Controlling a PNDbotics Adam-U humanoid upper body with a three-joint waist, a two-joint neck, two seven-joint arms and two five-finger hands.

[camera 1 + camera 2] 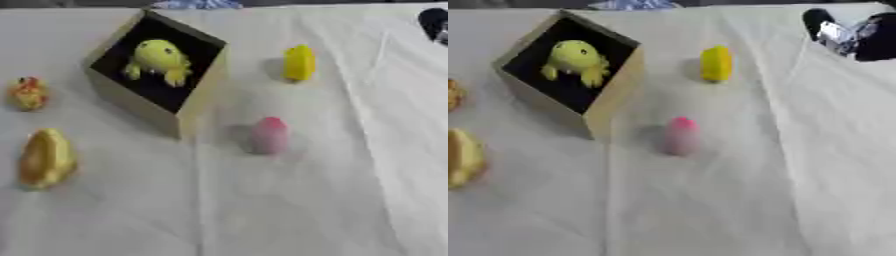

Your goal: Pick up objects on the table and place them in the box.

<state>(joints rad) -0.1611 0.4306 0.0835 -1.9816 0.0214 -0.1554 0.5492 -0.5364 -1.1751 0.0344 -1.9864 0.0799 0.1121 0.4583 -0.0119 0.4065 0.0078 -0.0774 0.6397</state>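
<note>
A tan box [203, 87] with a black inside stands at the back left, holding a yellow-green frog-like toy [159, 59]. A yellow object [299, 63] stands right of the box. A pink object [269, 135] stands to the right of the box's near corner. At the left lie a small orange-red toy [28, 93] and a larger yellow-orange object [46, 158]. My right hand [843, 34], black and silver, shows at the top right corner, well away from the objects; its fingers cannot be made out. The left hand is out of sight.
A white cloth [289, 210] with folds covers the table. A blue and white patterned thing [199, 4] lies at the far edge behind the box.
</note>
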